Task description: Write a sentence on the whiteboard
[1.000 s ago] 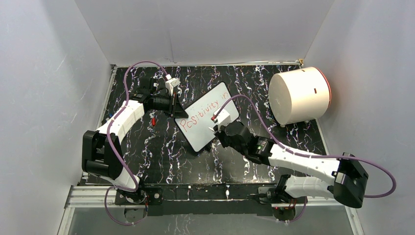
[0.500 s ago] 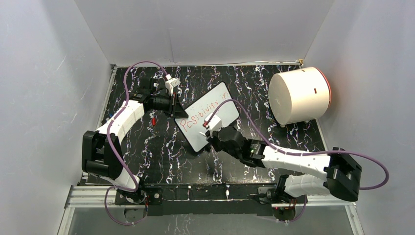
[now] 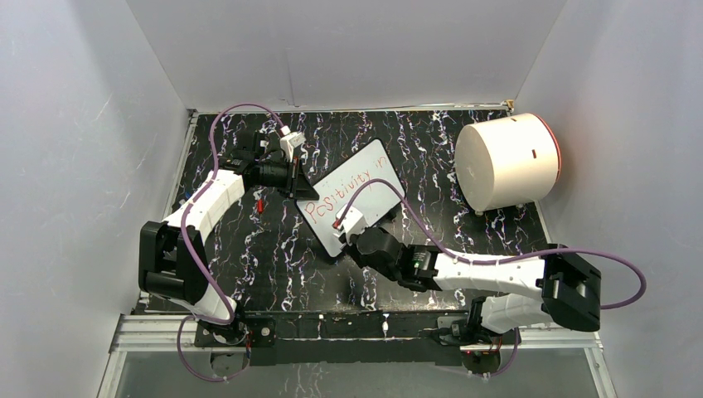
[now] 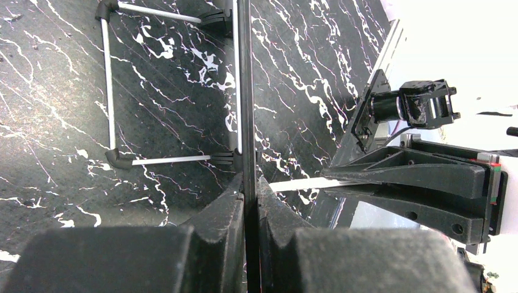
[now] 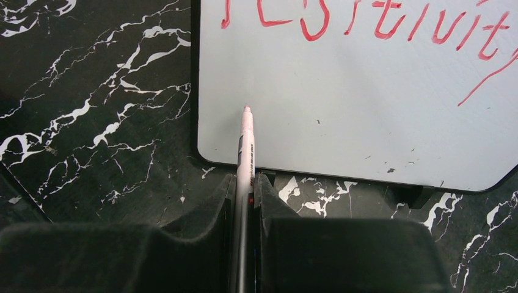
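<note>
The whiteboard (image 3: pixel 365 199) lies tilted in the middle of the table. One line of the red sentence (image 3: pixel 344 191) runs across it, reading "Positivity" and a short further word. My left gripper (image 3: pixel 294 177) is shut on the board's far left edge, which shows edge-on between the fingers in the left wrist view (image 4: pixel 246 110). My right gripper (image 3: pixel 358 239) is shut on a white marker (image 5: pixel 245 152). The marker's red tip points at the blank lower left part of the board (image 5: pixel 366 104), below the start of the writing (image 5: pixel 379 21). I cannot tell if the tip touches.
A big white cylinder (image 3: pixel 506 162) lies at the back right. A small red piece (image 3: pixel 259 205) lies on the black marbled table left of the board. White walls close in three sides. The board's thin grey legs (image 4: pixel 110 79) show underneath it.
My right gripper has carried the marker leftward and nearer along the board, from below the middle of the written line to below its start. The left arm and the board have not moved.
</note>
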